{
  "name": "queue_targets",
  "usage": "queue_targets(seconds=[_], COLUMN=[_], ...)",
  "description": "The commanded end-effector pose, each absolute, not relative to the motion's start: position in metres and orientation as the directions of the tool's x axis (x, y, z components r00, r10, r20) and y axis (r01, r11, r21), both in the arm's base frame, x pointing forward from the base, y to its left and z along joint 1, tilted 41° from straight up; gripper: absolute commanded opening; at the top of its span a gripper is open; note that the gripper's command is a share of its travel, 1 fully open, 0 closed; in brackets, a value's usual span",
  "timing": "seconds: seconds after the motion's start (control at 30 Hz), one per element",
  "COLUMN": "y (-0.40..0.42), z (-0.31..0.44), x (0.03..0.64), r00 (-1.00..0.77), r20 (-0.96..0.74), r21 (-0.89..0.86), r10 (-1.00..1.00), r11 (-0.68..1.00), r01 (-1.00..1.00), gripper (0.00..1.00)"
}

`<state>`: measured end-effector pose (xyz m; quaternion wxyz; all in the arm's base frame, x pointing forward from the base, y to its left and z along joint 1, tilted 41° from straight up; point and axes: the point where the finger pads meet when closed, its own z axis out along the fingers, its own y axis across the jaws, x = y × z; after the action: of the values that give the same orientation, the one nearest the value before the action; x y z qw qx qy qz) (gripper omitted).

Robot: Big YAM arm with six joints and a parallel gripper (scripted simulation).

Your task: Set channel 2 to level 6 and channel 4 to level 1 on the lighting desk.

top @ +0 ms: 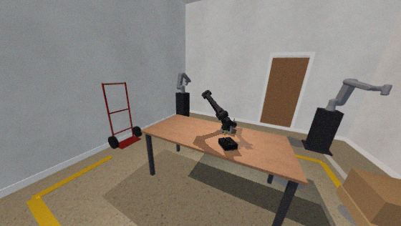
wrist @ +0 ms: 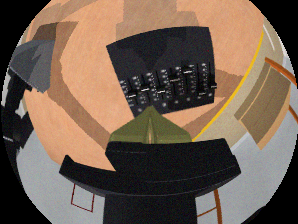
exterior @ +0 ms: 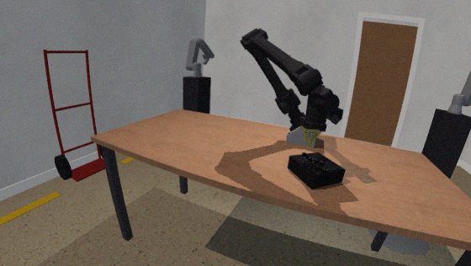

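Observation:
The black lighting desk stands on its feet on the wooden table. Its row of several faders shows in the wrist view, but the levels are too small to read. My gripper is shut and empty. Its olive fingertips hang above the table just behind the desk's fader end, clear of the faders.
A red hand truck stands by the left wall. Two grey arms on black pedestals stand behind the table. A cardboard box lies on the floor at the right. A brown door is at the back.

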<state>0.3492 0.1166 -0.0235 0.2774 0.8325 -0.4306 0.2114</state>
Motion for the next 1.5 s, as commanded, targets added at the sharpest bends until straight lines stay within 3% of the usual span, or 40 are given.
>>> queue_targets(seconds=[0.0, 0.23, 0.3, 0.37, 0.77, 0.87, 1.13, 1.37, 1.43, 1.47], y=[0.135, 0.144, 0.144, 0.14, 0.161, 0.162, 0.168, 0.172, 0.172, 0.172], z=[-0.024, -0.03, -0.03, -0.032, -0.046, -0.047, -0.055, -0.059, -0.059, -0.059], x=[0.363, 0.363, 0.363, 0.366, 0.364, 0.364, 0.364, 0.365, 0.365, 0.364], r00=[0.307, -0.011, -0.011, -0.157, -0.622, -0.655, -0.9, -0.985, -0.985, -0.993], r20=[0.643, 0.639, 0.639, 0.617, 0.43, 0.409, 0.18, -0.01, -0.01, -0.081], r21=[0.101, -0.11, -0.11, -0.199, -0.471, -0.488, -0.606, -0.629, -0.629, -0.625], r10=[-0.702, -0.769, -0.769, -0.771, -0.654, -0.635, -0.396, -0.171, -0.171, -0.084], r11=[-0.32, -0.078, -0.078, 0.04, 0.425, 0.454, 0.676, 0.767, 0.767, 0.781], r01=[-0.942, -0.991, -0.991, -0.979, -0.773, -0.745, -0.419, -0.127, -0.127, -0.015], gripper=[0.0, 0.0, 0.0, 0.0, 0.0, 0.0, 0.0, 0.0, 0.0, 0.0])
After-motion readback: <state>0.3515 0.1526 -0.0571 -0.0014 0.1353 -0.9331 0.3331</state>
